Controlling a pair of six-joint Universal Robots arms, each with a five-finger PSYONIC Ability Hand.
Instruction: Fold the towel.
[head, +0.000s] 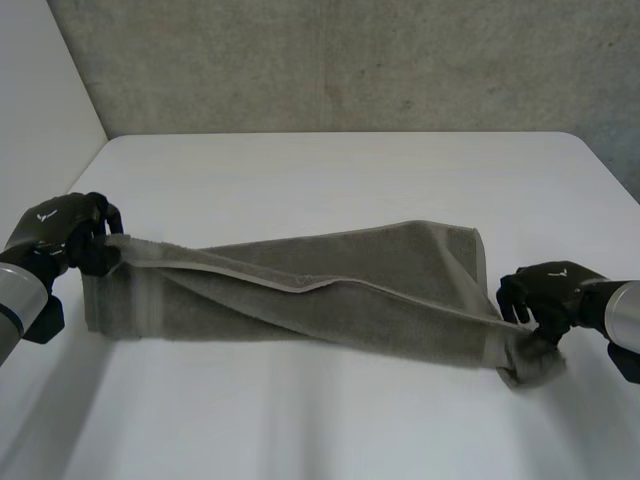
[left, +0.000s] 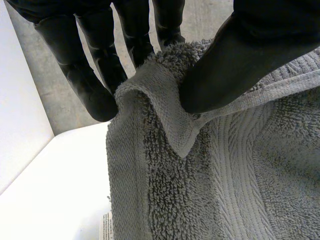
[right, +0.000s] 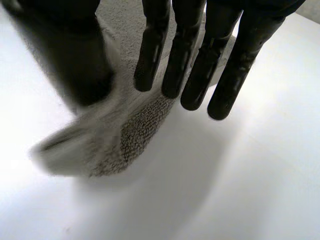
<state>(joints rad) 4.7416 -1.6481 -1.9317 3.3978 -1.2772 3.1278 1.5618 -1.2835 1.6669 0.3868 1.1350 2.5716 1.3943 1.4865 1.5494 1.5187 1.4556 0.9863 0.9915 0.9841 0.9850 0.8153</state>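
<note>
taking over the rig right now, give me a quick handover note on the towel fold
Left hand: shut on the towel at one corner, thumb against fingers.
Right hand: pinches the opposite end's corner, low over the table.
Towel: one long edge lifted and stretched between the hands, the rest on the table.
Done: both corners gripped.
Left: probably carry the edge across, lay it flat, let go.
</note>
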